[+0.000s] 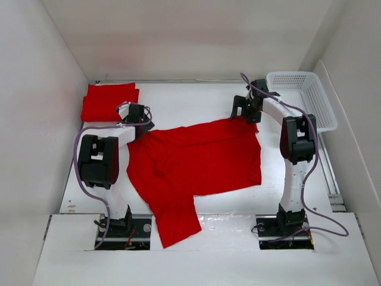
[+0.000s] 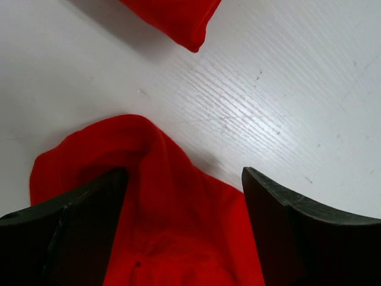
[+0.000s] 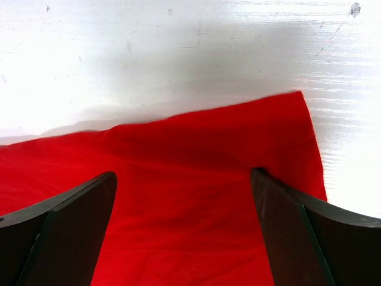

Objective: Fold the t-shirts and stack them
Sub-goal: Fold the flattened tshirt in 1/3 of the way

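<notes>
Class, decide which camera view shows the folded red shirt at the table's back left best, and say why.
Top external: the whole folded shirt is visible there, lying flat. The left wrist view catches only what looks like one corner of it at the frame's top edge. The right wrist view shows none of it.

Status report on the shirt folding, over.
Jaws open on left gripper and right gripper, both at far edge of red t-shirt. Shirt spread, unfolded. One folded shirt far left, clear of it.

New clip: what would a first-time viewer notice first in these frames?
A large red t-shirt lies spread across the table's middle, one part trailing toward the near edge. The left gripper and right gripper sit open at its far corners. A folded red shirt lies far left, a white basket far right.
</notes>
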